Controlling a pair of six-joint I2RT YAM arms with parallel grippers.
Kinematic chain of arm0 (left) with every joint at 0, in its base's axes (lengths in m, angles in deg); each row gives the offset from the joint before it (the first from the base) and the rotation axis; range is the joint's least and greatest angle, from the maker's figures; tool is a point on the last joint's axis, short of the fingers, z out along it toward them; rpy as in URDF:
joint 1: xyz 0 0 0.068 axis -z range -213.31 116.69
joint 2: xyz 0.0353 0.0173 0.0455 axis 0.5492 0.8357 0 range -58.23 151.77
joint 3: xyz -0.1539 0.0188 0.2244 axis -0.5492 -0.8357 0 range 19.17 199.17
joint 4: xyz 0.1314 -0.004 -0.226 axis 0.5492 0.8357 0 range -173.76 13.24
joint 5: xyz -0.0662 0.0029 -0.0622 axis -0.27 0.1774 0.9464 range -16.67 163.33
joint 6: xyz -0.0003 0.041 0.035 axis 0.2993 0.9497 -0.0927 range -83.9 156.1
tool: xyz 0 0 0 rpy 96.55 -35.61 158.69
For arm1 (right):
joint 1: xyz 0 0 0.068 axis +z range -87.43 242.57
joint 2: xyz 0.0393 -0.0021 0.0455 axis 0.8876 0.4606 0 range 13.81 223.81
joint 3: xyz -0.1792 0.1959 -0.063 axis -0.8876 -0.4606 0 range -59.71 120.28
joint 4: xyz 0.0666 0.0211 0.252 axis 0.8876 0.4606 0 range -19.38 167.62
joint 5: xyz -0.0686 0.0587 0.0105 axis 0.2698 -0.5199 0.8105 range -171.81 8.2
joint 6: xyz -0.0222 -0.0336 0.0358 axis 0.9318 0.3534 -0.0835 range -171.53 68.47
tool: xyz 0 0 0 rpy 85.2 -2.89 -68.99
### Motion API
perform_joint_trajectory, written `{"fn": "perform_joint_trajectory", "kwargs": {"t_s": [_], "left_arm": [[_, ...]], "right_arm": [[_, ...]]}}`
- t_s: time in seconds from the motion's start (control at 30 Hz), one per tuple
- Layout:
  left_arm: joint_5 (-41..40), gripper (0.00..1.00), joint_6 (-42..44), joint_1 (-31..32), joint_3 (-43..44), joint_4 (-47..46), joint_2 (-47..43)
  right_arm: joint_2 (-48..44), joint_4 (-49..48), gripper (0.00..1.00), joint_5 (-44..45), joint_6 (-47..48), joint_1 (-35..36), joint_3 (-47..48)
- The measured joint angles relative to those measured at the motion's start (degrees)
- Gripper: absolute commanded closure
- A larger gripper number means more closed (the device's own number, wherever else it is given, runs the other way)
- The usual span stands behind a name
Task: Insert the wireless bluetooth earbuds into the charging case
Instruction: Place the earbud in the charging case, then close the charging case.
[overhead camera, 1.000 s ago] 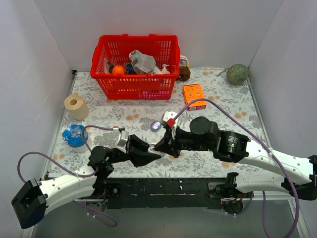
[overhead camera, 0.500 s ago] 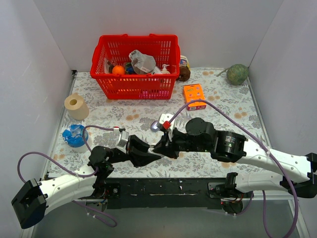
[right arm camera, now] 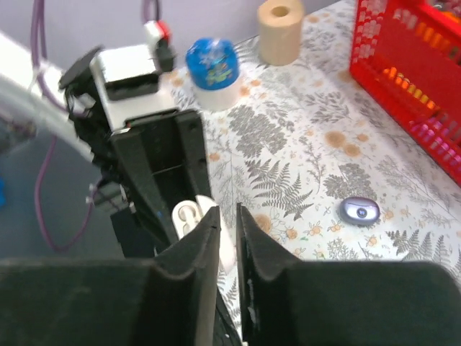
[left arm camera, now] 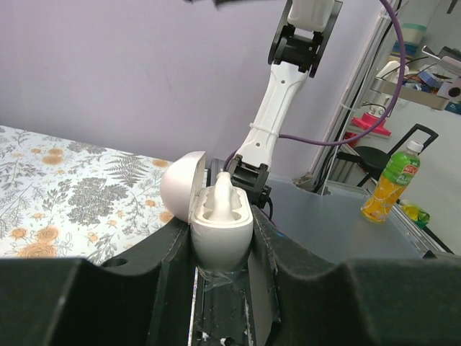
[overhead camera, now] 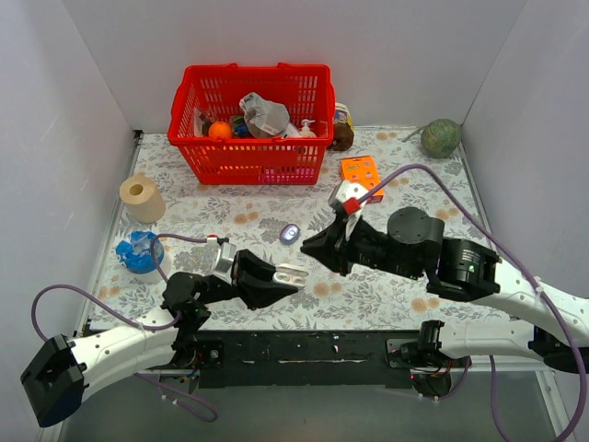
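My left gripper (overhead camera: 287,273) is shut on a white hinged clamshell case (left arm camera: 220,223) and holds it upright with the lid open. A white earbud (left arm camera: 224,189) stands in its sockets. The white case also shows in the right wrist view (right arm camera: 184,214). A small glossy lavender-blue oval case (overhead camera: 290,233) lies closed on the floral cloth beyond the grippers, also in the right wrist view (right arm camera: 359,210). No purplish buds are in view. My right gripper (overhead camera: 311,245) hovers just right of the white case with its jaws nearly together and nothing between them (right arm camera: 229,223).
A red basket (overhead camera: 248,157) of items stands at the back. An orange box (overhead camera: 360,177), a green ball (overhead camera: 441,138), a paper roll (overhead camera: 141,196) and a blue-topped tub (overhead camera: 140,250) sit around the cloth.
My right gripper has drawn back up and to the right, away from the white case. The left gripper and the white case have stayed put.
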Motion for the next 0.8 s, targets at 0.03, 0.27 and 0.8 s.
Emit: {"fn": "perform_joint_trajectory", "kwargs": {"t_s": [0.03, 0.27, 0.8], "left_arm": [[0.0, 1.00, 0.0, 0.0, 0.0, 0.0, -0.2], [0.0, 1.00, 0.0, 0.0, 0.0, 0.4, -2.6], [-1.4, 1.00, 0.5, 0.0, 0.0, 2.5, -4.1]], "right_arm": [[-0.3, 0.4, 0.99, 2.1, -0.7, -0.5, 0.8], [5.6, 4.0, 0.99, 6.1, -3.9, -2.4, 3.6], [10.1, 6.7, 0.99, -8.3, -4.2, -2.4, 3.1]]}}
